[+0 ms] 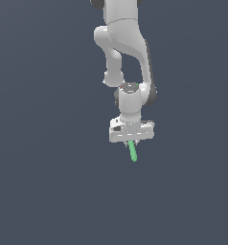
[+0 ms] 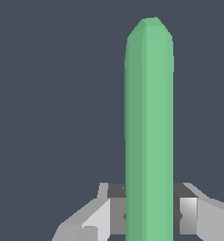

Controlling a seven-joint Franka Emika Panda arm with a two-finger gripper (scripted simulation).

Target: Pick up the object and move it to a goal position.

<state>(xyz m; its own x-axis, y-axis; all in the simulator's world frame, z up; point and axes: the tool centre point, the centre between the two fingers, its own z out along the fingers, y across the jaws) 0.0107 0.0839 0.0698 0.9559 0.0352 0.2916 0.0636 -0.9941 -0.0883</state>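
Green and closest to the wrist camera, one rod (image 2: 149, 132) stands clamped between the two fingers (image 2: 188, 214) of the single gripper (image 2: 149, 212), whose jaws are closed on it. In the exterior view that rod (image 1: 132, 151) hangs below the gripper (image 1: 131, 141), slightly below frame centre, tilted a little. One white arm (image 1: 128, 48) descends from the upper middle against a plain dark backdrop.

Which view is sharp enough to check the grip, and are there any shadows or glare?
Exterior view: flat, even light, no cast shadow, green rod small under the gripper. Wrist view: crisp and close, rod between the fingers, faint shading, no glare.
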